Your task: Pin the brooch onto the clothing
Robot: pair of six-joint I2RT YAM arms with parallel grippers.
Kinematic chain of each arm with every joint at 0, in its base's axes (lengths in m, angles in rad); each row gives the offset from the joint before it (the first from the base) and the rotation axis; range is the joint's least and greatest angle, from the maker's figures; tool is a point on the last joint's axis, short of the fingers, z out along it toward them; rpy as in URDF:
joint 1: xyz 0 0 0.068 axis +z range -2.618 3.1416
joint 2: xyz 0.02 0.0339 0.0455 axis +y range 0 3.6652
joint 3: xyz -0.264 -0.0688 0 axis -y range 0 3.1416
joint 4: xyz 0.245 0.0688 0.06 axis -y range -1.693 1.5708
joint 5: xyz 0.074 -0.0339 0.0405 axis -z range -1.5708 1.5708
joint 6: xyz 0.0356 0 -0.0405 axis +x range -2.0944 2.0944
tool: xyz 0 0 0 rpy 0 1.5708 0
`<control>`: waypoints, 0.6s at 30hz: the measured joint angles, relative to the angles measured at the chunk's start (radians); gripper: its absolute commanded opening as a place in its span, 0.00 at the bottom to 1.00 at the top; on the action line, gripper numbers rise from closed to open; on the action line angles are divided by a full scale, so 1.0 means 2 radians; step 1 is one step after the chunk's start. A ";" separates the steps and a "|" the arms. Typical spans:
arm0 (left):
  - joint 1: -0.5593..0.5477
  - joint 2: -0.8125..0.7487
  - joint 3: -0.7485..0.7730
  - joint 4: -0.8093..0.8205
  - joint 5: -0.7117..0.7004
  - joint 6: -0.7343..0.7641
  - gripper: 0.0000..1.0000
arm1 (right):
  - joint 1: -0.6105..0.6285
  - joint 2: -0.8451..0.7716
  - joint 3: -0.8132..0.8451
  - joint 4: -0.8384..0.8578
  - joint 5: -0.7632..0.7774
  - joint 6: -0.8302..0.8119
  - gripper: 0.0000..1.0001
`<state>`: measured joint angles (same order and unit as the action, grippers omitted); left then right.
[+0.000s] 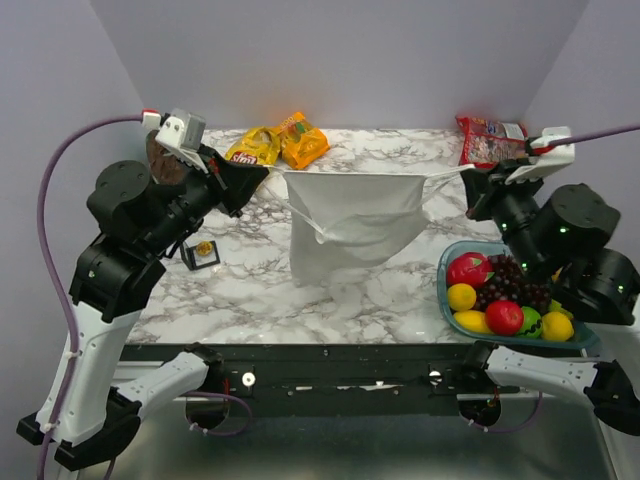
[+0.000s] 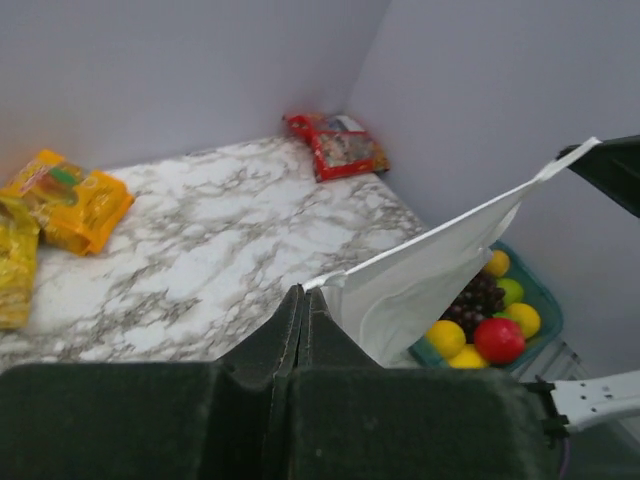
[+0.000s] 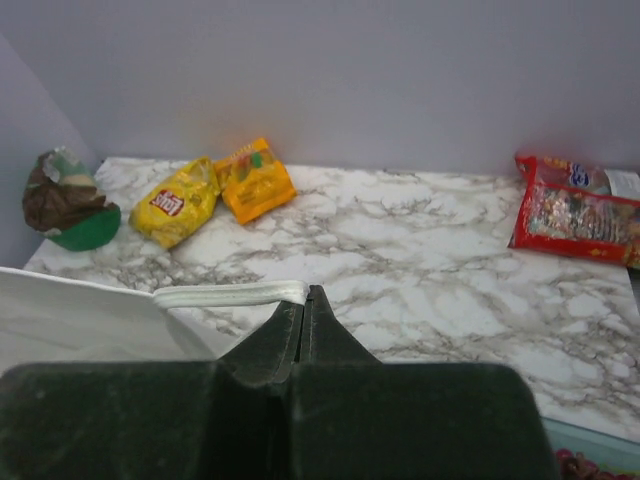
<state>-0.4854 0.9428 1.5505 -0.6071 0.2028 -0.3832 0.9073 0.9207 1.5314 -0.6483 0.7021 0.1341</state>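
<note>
The white clothing (image 1: 350, 225) hangs stretched above the marble table, held by its straps between my two grippers. My left gripper (image 1: 262, 180) is shut on the left strap; in the left wrist view its fingertips (image 2: 303, 296) pinch the cloth (image 2: 430, 285). My right gripper (image 1: 470, 182) is shut on the right strap; in the right wrist view it (image 3: 310, 294) pinches the white strap (image 3: 230, 294). The brooch (image 1: 205, 248), a tiny gold disc, sits in a small black square frame on the table, left of the clothing and below my left arm.
A yellow chip bag (image 1: 252, 148) and an orange bag (image 1: 303, 140) lie at the back. A red snack bag (image 1: 488, 140) lies at the back right. A teal basket (image 1: 446, 262) of fruit stands at the front right. A brown-green object (image 3: 62, 195) sits at the back left.
</note>
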 measured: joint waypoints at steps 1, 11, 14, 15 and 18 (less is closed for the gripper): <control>0.000 0.007 0.022 -0.005 0.017 -0.003 0.00 | 0.000 -0.002 0.013 -0.001 -0.003 -0.008 0.01; 0.029 0.036 0.028 0.051 0.190 -0.071 0.00 | 0.000 -0.028 0.041 0.026 -0.051 -0.031 0.01; 0.097 0.050 -0.065 0.137 0.262 -0.129 0.00 | -0.025 0.003 0.030 0.035 -0.060 -0.028 0.01; 0.121 0.062 -0.095 0.165 0.280 -0.143 0.00 | -0.049 0.019 0.026 0.040 -0.080 -0.023 0.01; 0.176 0.151 -0.142 0.200 0.309 -0.163 0.28 | -0.136 0.088 0.010 0.056 -0.147 -0.008 0.01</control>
<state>-0.1337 1.2442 1.2675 -0.2070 0.8211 -0.7101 0.6350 1.0966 1.5509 -0.5369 0.4080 0.1181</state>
